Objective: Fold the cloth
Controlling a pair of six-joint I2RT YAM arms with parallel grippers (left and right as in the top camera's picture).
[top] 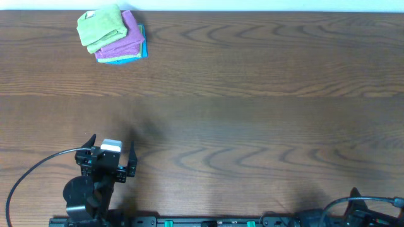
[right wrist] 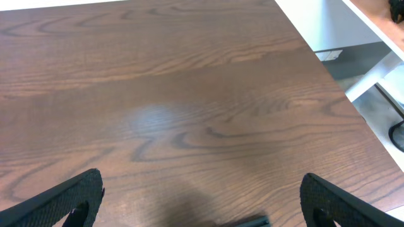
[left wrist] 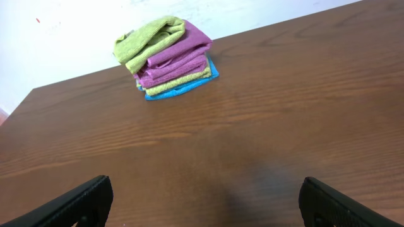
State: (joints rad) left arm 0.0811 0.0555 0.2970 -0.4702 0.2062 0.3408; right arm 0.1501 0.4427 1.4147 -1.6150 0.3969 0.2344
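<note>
Table (top: 252, 94): dark wood
Cloth (top: 100, 26): lay atop far-left pile (top: 125, 39)
Left gripper (left wrist: 208, 205), right gripper (right wrist: 202, 202): gaped wide, empty
Your reach: you needed only the green layer

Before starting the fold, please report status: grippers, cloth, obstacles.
Left gripper open, empty. Right gripper open, empty. Green cloth atop purple cloth and blue cloth, far corner. No obstacle seen.

I see a lime-green, finely ribbed microfibre cloth (left wrist: 148, 39), a magenta-purple folded cloth (left wrist: 183, 50), a bright blue cloth (left wrist: 169, 94) and a dark brown wood-grained tabletop (left wrist: 284, 113).
</note>
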